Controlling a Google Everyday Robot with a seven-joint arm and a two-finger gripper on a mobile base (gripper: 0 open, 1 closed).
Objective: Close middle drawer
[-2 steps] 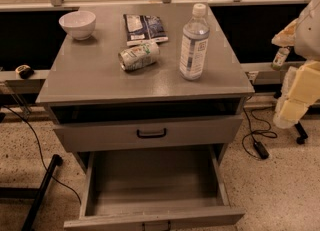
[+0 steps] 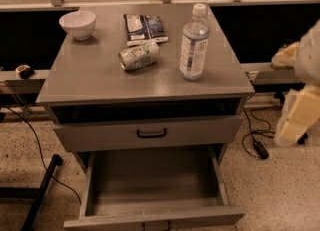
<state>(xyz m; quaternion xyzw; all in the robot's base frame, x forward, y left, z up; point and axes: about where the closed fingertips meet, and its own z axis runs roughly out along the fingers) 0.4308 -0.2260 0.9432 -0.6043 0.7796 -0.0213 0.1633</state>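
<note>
the clear water bottle (image 2: 194, 42) with a white cap stands upright on the right of the grey worktop (image 2: 100, 75); its label is white and blue, and the print is too small to read. beside it to the left a crushed can (image 2: 139, 56) lies on its side, silver with green marking, no name legible. behind the can a flat dark-and-white packet (image 2: 144, 28) lies face up, its writing unreadable, and a white bowl (image 2: 77, 24) sits at the back left corner. below the worktop, the upper drawer front (image 2: 200, 131) carries a black handle (image 2: 151, 133). the middle drawer (image 2: 155, 180) is below it, pulled far out toward the camera, its deep grey box showing. the cream-coloured end effector (image 2: 295, 120) hangs at the right edge, well apart from the drawer; whether it is apart or together cannot be told. a black cable and plug (image 2: 260, 148) lie on the speckled floor between cabinet and arm, and 1 black stand leg (image 2: 40, 190) slants at the left.
</note>
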